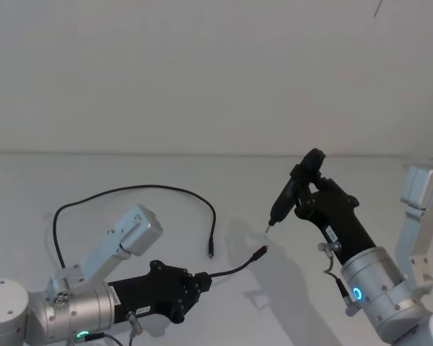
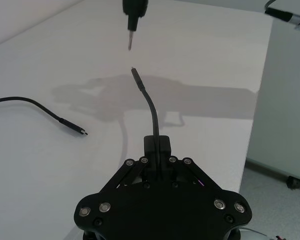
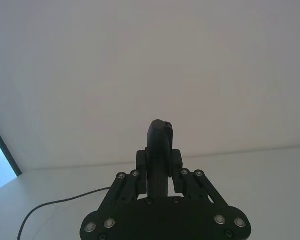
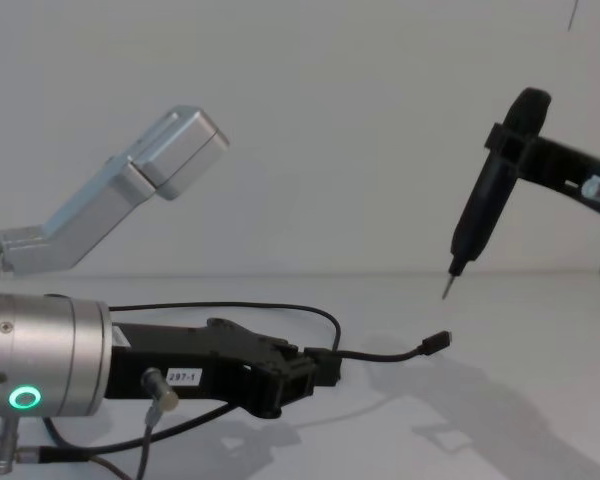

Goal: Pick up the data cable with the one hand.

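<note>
Left black angular two-finger gripper (image 1: 202, 280) hangs above the white worktop's (image 1: 130, 173) near left part, clamped on the long thin black data cable (image 1: 130, 190) just behind one plug — the rest loops over the worktop. Right gripper (image 1: 308, 189), raised over the right side, grips a black pen-shaped tool (image 1: 292, 191), tip just above the held plug.

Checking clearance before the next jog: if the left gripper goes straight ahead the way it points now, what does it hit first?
Likely the worktop, not the pen-shaped tool held by the right gripper. The left gripper holds the data cable, whose free plug already sits just below the tool's metal tip, so the plug would pass below it. The depth gap is unclear.
</note>
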### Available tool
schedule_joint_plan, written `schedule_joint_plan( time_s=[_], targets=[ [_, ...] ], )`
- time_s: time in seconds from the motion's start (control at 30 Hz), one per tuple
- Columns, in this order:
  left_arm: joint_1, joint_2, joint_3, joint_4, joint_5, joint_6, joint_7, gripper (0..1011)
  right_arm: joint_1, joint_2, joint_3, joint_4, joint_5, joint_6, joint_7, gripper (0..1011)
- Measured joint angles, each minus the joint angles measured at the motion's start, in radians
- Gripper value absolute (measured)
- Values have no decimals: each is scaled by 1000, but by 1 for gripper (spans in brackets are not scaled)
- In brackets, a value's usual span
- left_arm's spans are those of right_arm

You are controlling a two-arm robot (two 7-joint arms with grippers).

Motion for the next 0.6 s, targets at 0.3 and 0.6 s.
schedule_joint_plan(
  time_s=[0.3,0.6],
  targets=[
    [1,1,-1,-1,-1,0,0,41,18,-16,-6,43,21,11,6,279],
    [1,2,-1,-2,-1,0,0,41,24,-14,-3,72,28,19,12,279]
  ],
)
